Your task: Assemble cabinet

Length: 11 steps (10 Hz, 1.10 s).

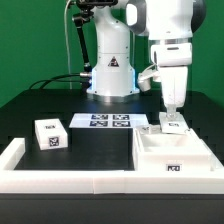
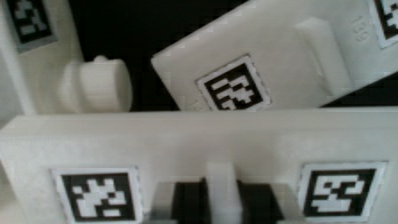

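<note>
At the exterior view's left, a small tagged block [image 1: 50, 135] is lying by itself on the black table [image 1: 95, 150], well apart from everything else. Toward the middle, the marker board [image 1: 110, 122] is lying flat near the arm's base.

At the exterior view's right, the cabinet body [image 1: 170, 160] is sitting on the table as an open, boxy white shell. The gripper [image 1: 172, 114] is hanging straight down over its far edge, right at a tagged panel [image 1: 173, 126] held roughly flat there.

In the wrist view that panel [image 2: 196, 150] is filling the foreground. The dark fingers [image 2: 175, 200] are sitting either side of a thin white ridge between its two tags. They are actually pinching it. Beyond it, a tilted panel [image 2: 249, 70] and a round knob [image 2: 98, 80] are showing.

The parts are looking rigid, matte and probably light. They should not be flexing or crushing, but smooth flat faces could be sliding or twisting under a pinch. The safest hold is probably across a thin edge or ridge, near the part's middle.
</note>
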{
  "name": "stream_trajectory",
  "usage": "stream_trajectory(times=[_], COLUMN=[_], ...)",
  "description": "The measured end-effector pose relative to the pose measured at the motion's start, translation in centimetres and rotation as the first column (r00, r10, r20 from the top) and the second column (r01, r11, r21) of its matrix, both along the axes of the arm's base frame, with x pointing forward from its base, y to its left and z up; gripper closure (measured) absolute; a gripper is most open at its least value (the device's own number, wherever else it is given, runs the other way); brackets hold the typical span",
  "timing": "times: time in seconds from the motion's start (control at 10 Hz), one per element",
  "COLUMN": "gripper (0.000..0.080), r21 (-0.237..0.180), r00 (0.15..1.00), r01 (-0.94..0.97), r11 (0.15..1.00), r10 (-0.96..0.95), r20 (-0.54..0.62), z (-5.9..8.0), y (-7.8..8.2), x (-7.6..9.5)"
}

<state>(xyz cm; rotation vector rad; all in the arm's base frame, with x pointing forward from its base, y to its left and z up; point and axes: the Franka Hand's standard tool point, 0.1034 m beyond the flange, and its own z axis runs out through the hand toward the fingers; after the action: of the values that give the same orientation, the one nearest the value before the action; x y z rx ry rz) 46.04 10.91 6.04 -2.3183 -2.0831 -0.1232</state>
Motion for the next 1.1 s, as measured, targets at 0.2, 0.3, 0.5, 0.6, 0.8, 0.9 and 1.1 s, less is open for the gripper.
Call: stream_trajectory(times=[0.2, 0.3, 0.5, 0.6, 0.8, 0.9, 1.1], gripper=[0.0731, 0.0731, 0.0731, 0.0731, 0.0731, 0.0731, 0.0731], r21=[0.0, 0.0, 0.006, 0.008, 0.009, 0.01, 0.011], r00=[1.0, 1.0, 1.0, 1.0, 0.999, 0.999, 0.998], r01=[0.0, -0.015, -0.026, -0.023, -0.041, -0.048, -0.056], r11=[1.0, 1.0, 1.0, 1.0, 0.999, 0.999, 0.998], r10=[0.0, 0.015, 0.026, 0.023, 0.041, 0.048, 0.056], r20=[-0.001, -0.004, 0.007, 0.005, 0.009, 0.012, 0.015], z=[0.0, -0.3, -0.4, -0.4, -0.3, -0.3, -0.3], y=[0.0, -0.2, -0.6, -0.6, -0.7, -0.7, -0.7], x=[0.0, 0.0, 1.3, 2.0, 3.4, 4.0, 4.2])
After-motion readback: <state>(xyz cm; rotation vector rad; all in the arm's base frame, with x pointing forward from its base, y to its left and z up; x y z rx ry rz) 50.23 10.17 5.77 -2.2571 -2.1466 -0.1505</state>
